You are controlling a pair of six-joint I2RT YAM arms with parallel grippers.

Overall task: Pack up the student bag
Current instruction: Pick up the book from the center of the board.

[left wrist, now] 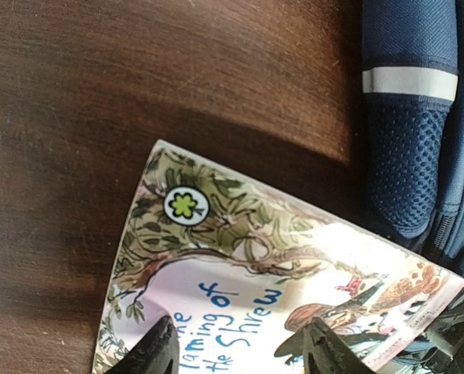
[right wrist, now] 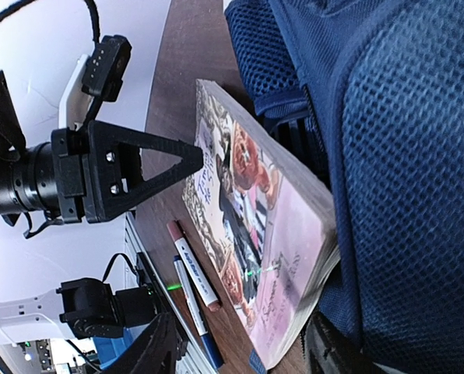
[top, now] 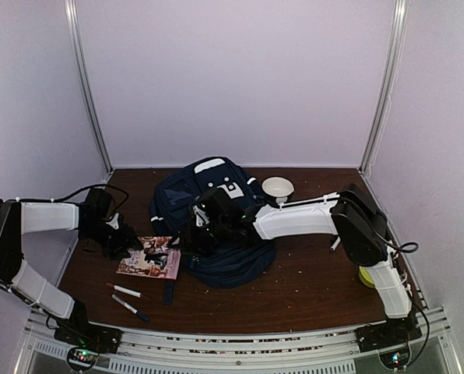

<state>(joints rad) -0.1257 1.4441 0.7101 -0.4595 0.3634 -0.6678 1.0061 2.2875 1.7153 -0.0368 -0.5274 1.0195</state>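
Note:
The student bag (top: 216,214), navy with white patches, lies in the middle of the table. A picture book (top: 149,259) rests flat at its left, one edge against the bag (right wrist: 395,156). My left gripper (top: 125,238) hovers over the book's left end. In the left wrist view its jaws (left wrist: 240,354) stand open over the book's cover (left wrist: 247,288), gripping nothing. My right gripper (top: 190,238) reaches across the bag to the book's right end. It is open (right wrist: 244,351), with the book's corner (right wrist: 294,312) not yet between the spread fingers.
Two marker pens (top: 127,291) (top: 131,308) lie near the front edge below the book, also seen as pens (right wrist: 191,265) in the right wrist view. A white bowl (top: 277,187) sits to the right of the bag's far end. A yellow-green object (top: 367,276) lies by the right arm's base.

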